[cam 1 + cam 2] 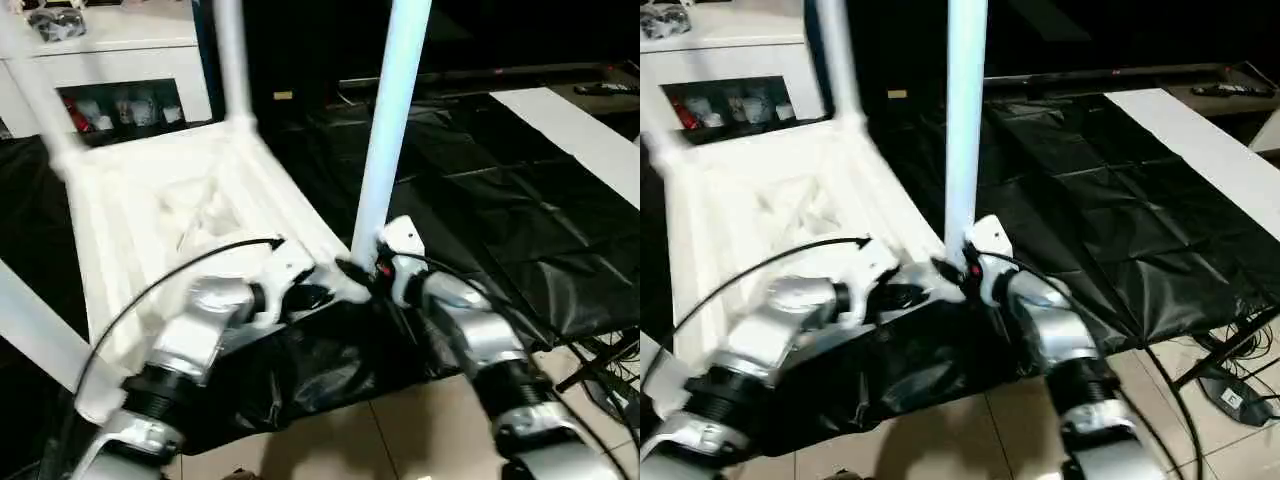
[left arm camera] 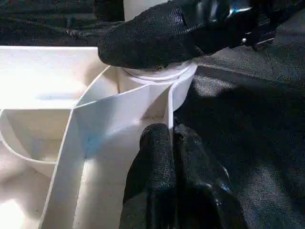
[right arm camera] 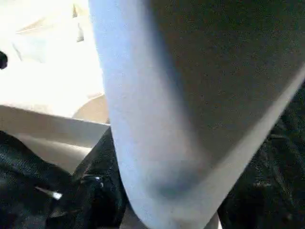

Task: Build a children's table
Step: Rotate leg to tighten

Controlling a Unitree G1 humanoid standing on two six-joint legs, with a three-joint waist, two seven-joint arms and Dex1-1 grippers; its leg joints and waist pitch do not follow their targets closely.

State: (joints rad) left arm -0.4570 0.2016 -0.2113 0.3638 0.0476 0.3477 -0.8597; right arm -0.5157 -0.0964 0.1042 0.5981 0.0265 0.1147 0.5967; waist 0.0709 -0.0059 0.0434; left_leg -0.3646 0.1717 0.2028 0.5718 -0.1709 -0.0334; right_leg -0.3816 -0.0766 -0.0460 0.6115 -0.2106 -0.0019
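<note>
Clearly, everything turns on the near-right corner socket (image 2: 159,76) of the upturned table top (image 1: 130,200) lying on black sheeting. An upright tube leg (image 1: 390,120) is stood in that socket, its long axis nearly vertical. The leg's base is wrapped by the right gripper (image 1: 362,270), the farther one, though how firmly cannot be told. Just beside the socket, the thin rim wall (image 2: 169,102) is pinched by the shut left gripper (image 2: 169,138), so the top is steadied.
</note>
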